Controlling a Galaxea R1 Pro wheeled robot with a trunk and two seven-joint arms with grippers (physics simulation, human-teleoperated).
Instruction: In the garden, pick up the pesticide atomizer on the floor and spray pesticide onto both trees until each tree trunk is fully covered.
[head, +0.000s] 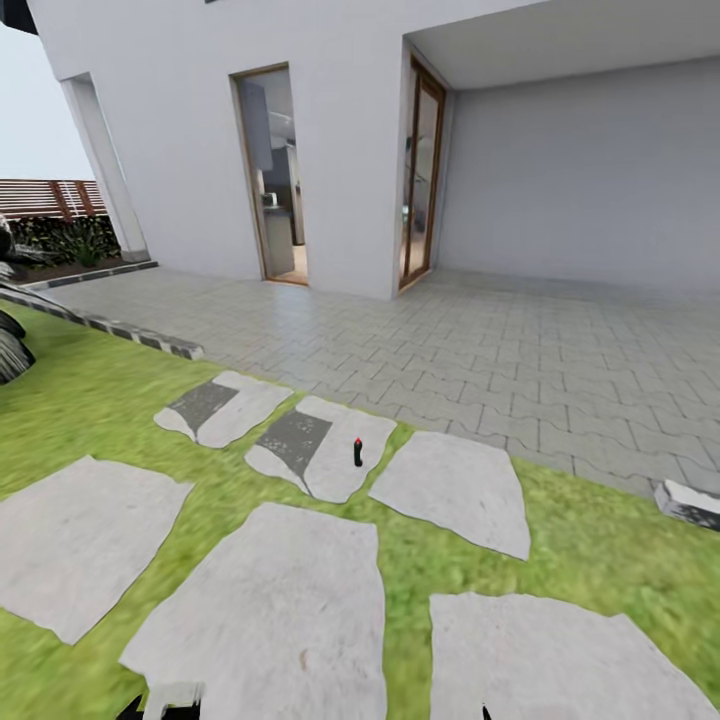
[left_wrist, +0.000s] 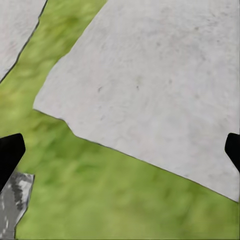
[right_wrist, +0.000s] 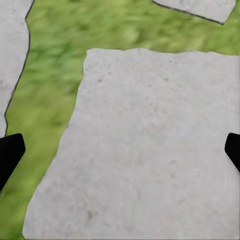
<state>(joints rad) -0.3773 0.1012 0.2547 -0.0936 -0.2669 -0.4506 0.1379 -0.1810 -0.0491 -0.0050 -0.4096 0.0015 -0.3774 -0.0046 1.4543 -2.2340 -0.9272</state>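
Step in hand: approach. The pesticide atomizer (head: 357, 452) is not yet picked up; spraying has not begun, and no thick grey-brown trunk can be made out from here.

Atomizer location: on a pale stepping stone (head: 322, 448) set in the grass lawn (head: 80, 400), near that stone's far-right part. It lies well ahead of both end effectors, roughly midway between them in the sideways sense, with another large stepping stone (head: 265, 620) between it and the robot.

Atomizer axis: the long axis is upright. It stands on its base with the red top pointing up. Which way the nozzle faces is too small to tell.

Left end effector (left_wrist: 120, 150): fingers spread wide, one dark tip at each edge of the left wrist view, nothing between them. Below it lie grass and the edge of a stone slab.

Right end effector (right_wrist: 120, 152): fingers likewise spread wide and empty. Below it lies a stone slab bordered by grass.

Surroundings: beyond the atomizer are a grey paved patio (head: 480, 340) and a white house wall with an open doorway (head: 275, 175). A slatted wooden fence (head: 45, 198) stands far off on the left-arm side.

Next move, as judged: drive the base forward across the stones until the atomizer is within arm reach, then lower one open end effector from above or from the side, centred on the narrow body.

Caution: the atomizer is slim and free-standing; a glancing finger would likely tip it.
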